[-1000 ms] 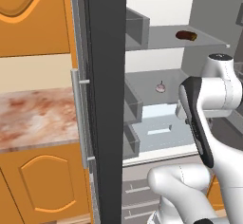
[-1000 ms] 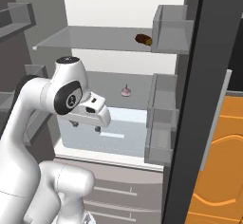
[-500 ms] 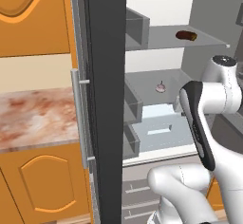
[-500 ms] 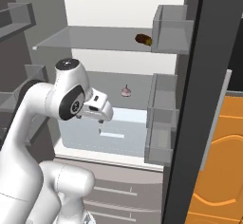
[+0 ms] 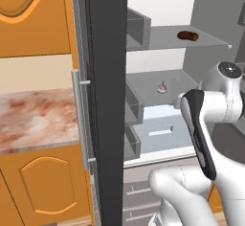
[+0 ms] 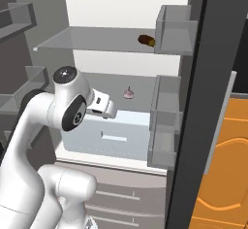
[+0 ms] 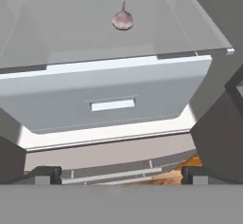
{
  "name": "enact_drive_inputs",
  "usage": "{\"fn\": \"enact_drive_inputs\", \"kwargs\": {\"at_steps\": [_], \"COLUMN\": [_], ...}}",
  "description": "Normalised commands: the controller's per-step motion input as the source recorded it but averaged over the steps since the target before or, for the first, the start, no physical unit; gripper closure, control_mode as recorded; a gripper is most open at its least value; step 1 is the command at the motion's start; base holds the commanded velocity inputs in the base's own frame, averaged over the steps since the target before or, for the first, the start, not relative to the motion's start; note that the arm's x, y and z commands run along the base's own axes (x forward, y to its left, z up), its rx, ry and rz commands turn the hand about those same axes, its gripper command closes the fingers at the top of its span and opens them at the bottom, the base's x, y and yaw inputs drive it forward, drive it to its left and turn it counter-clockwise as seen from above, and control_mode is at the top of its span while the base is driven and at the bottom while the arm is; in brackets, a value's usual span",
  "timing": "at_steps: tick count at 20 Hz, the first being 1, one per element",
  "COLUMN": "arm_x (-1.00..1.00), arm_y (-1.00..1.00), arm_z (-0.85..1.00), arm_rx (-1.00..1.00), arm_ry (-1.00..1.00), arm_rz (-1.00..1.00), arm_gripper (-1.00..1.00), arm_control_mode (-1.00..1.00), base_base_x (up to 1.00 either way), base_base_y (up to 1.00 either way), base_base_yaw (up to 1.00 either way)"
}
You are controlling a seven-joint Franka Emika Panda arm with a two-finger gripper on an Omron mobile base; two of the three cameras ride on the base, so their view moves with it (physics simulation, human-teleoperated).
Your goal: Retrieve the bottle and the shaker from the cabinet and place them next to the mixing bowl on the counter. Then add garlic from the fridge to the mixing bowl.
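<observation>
Garlic [image 7: 123,19] sits on the mid fridge shelf [image 7: 199,33], toward the back, above the pale drawer [image 7: 114,99]; we also see it in the left base view [image 5: 162,88] and right base view [image 6: 129,94]. Nothing touches it, so the garlic leg is not yet done.

We're parked at the open fridge w/ the arm raised in front of the shelves. Bottle, shaker and mixing bowl aren't visible from here, so we can't confirm the cabinet part; judging by where we stand, we're prob. on the last leg: fetch garlic, carry it to the bowl. A dark brown item [image 5: 187,36] lies on the upper shelf; not ours, as far as we can tell.

Tool [image 7: 121,173]: jaws fully spread, tips at the far L and R of the hand view, nothing between them, touching nothing. It points at the drawer front, w/ the garlic higher and further back, well apart from the fingers. In the right base view the tool [image 6: 104,107] hangs just in front of the drawer.

Left, as we judge: lift and reach in over the shelf edge, close on the bulb, back out past the door bins [image 6: 164,121], drive to the tabletop [image 5: 33,117], drop in bowl.
</observation>
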Motion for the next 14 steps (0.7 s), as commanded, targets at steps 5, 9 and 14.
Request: {"fn": "enact_drive_inputs", "kwargs": {"at_steps": [5, 9, 14], "arm_x": [0.07, 0.27, 0.30], "arm_y": [0.00, -0.13, -0.11], "arm_z": [0.17, 0.04, 0.03], "arm_rx": [-0.03, 0.00, 0.00], "arm_ry": [-0.10, -0.03, 0.00], "arm_rz": [0.00, 0.00, 0.00], "arm_gripper": [-1.00, -1.00, -1.00], "arm_control_mode": [-1.00, -1.00, -1.00], "base_base_x": [0.00, 0.00, 0.00], "base_base_y": [0.00, 0.00, 0.00], "base_base_yaw": [0.00, 0.00, 0.00]}}
